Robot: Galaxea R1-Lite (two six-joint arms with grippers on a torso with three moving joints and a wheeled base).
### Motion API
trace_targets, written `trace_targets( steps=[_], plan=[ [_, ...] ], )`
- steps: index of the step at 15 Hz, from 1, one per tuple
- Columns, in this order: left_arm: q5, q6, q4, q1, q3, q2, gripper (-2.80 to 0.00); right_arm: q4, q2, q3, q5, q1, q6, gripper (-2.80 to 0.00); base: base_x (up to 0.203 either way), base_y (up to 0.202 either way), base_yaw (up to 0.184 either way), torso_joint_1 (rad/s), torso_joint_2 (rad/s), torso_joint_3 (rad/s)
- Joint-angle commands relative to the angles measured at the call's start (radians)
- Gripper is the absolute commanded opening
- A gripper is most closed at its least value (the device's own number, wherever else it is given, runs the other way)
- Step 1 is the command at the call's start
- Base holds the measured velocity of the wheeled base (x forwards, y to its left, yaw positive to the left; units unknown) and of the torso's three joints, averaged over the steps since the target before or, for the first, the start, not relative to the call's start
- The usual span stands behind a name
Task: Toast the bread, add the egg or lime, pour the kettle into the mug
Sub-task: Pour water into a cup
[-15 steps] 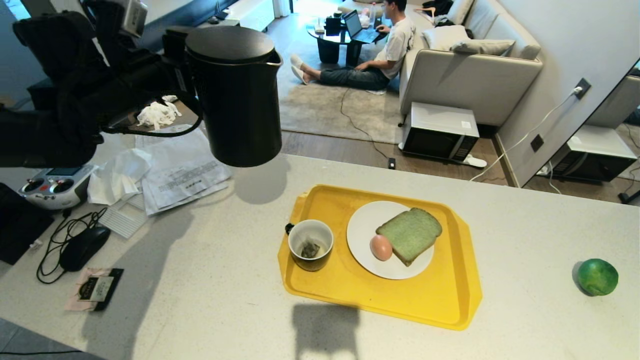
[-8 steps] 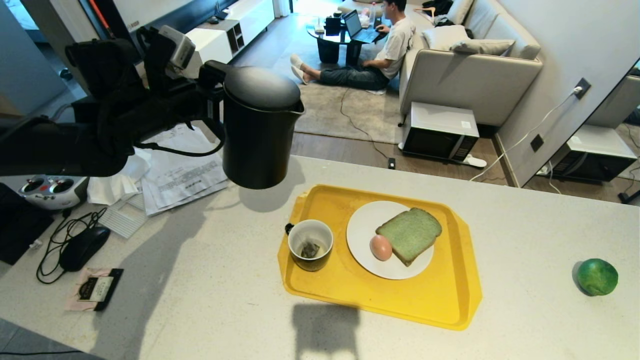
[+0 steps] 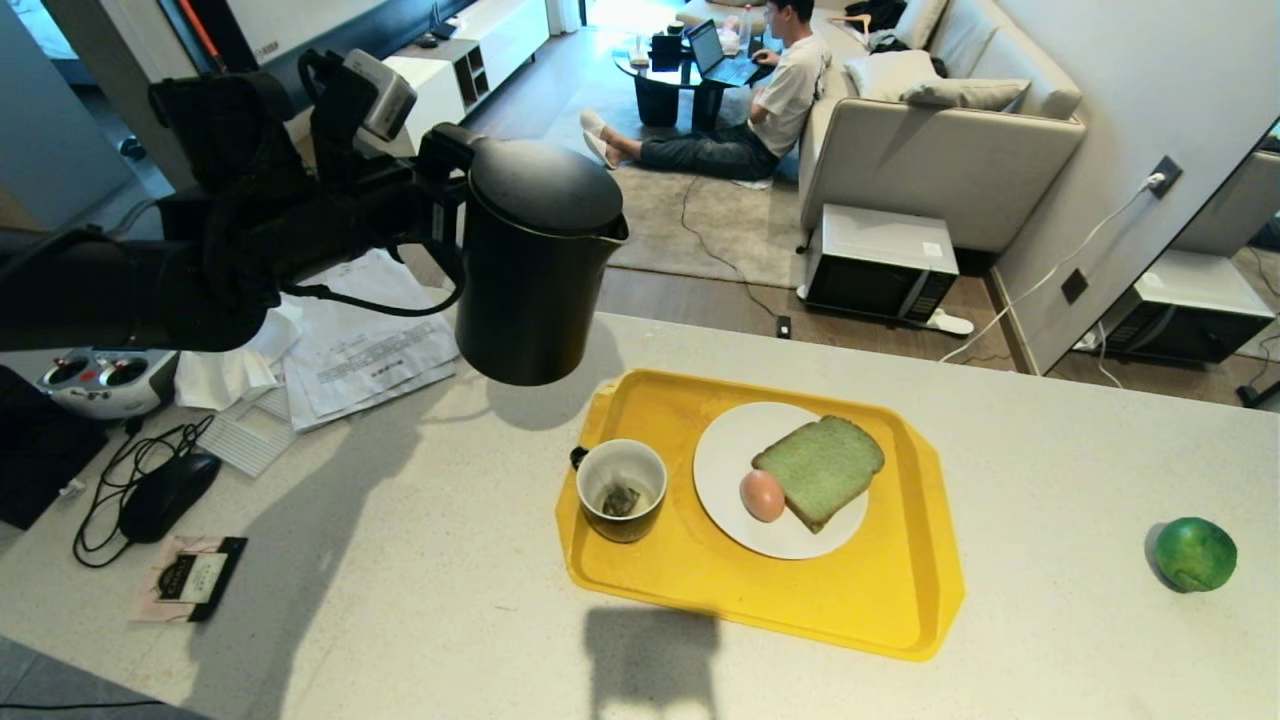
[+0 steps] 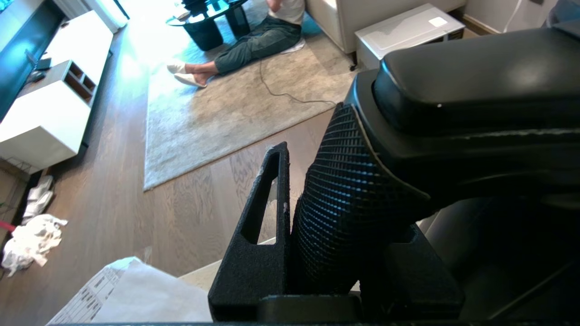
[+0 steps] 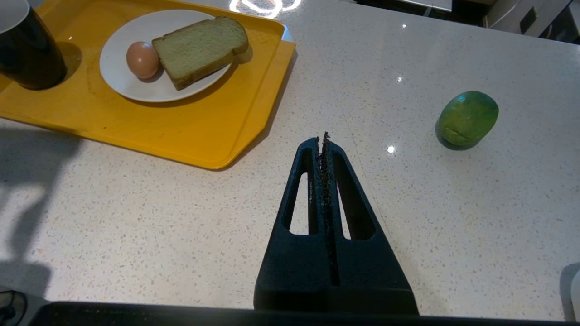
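My left gripper is shut on the handle of the black kettle and holds it in the air. The kettle leans slightly, its spout towards the tray, above the counter's far edge and behind-left of the mug. The left wrist view shows the left gripper clamped on the ribbed handle. The mug holds a tea bag and stands on the yellow tray. Beside it a white plate carries the bread and the egg. The lime lies far right. My right gripper is shut and empty, over bare counter between the tray and the lime.
Papers, a remote controller, a mouse with cable and a small packet crowd the counter's left end. Beyond the counter a microwave stands on the floor and a person sits by a sofa.
My left arm has carried the kettle rightward and lower, closer to the tray, and the kettle now leans a little towards its spout. The tray's things, the lime and the right gripper have not moved.
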Motion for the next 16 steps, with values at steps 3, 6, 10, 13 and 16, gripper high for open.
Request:
trace_targets(
  steps=[3, 6, 10, 13, 16],
  plan=[
    [-0.004, 0.002, 0.001, -0.003, 0.049, -0.036, -2.80, 0.000, 0.000, 0.002, 0.000, 0.000, -0.001, -2.80, 0.000, 0.000, 0.000, 0.000, 0.00, 0.000],
    [-0.002, 0.041, 0.104, 0.000, 0.041, -0.050, -2.80, 0.000, 0.000, 0.002, 0.000, 0.000, -0.001, -2.80, 0.000, 0.000, 0.000, 0.000, 0.00, 0.000],
    [-0.004, 0.170, 0.288, 0.014, 0.008, -0.073, -2.80, 0.000, 0.000, 0.002, 0.000, 0.000, 0.001, -2.80, 0.000, 0.000, 0.000, 0.000, 0.00, 0.000],
    [-0.003, 0.242, 0.341, 0.013, 0.001, -0.070, -2.80, 0.000, 0.000, 0.002, 0.000, 0.000, 0.001, -2.80, 0.000, 0.000, 0.000, 0.000, 0.00, 0.000],
    [-0.002, 0.318, 0.446, 0.009, 0.001, -0.087, -2.80, 0.000, 0.000, 0.002, 0.000, 0.000, 0.000, -2.80, 0.000, 0.000, 0.000, 0.000, 0.00, 0.000]
  ],
)
